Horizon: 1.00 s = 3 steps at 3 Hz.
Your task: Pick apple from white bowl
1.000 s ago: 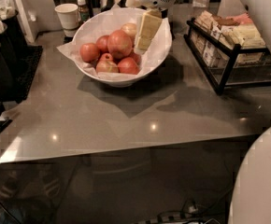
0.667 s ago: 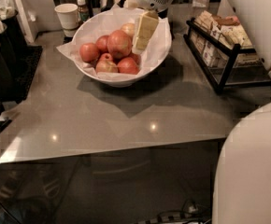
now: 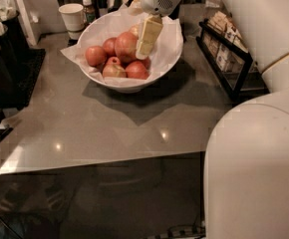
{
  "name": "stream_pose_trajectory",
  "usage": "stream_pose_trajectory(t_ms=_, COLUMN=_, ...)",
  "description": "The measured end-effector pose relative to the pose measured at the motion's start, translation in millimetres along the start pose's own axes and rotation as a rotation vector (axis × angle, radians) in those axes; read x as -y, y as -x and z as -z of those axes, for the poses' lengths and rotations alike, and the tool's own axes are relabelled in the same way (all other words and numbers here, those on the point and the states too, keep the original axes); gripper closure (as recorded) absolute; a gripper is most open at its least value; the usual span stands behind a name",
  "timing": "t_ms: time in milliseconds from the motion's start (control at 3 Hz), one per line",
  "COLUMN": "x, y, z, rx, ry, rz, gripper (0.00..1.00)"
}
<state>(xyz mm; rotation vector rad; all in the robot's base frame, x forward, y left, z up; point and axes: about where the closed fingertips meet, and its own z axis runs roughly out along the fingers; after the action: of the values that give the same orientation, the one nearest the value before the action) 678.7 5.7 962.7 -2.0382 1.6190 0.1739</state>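
Observation:
The white bowl [image 3: 157, 66] with a crinkled paper liner stands at the back of the grey table. It holds several red apples. The largest apple [image 3: 125, 45] lies on top of the pile, with others [image 3: 95, 55] beside and below it. My gripper [image 3: 144, 41] reaches down into the bowl from above. It sits right against the right side of the top apple. Part of that apple is hidden behind the gripper.
A small white paper cup [image 3: 72, 17] and a small bottle [image 3: 88, 9] stand behind the bowl on the left. A black wire rack [image 3: 229, 59] with packets is to the right. Dark equipment [image 3: 5, 63] is at the left. My white body [image 3: 256, 163] fills the right foreground.
The gripper has moved left and down, closer to the top apple. My white body has swung further into the right foreground.

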Motion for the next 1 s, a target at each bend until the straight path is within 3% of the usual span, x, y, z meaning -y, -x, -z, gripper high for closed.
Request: stream_pose_trajectory(t_ms=1000, x=3, y=4, z=-31, rx=0.051, ry=0.052, rz=-0.039, gripper=0.17)
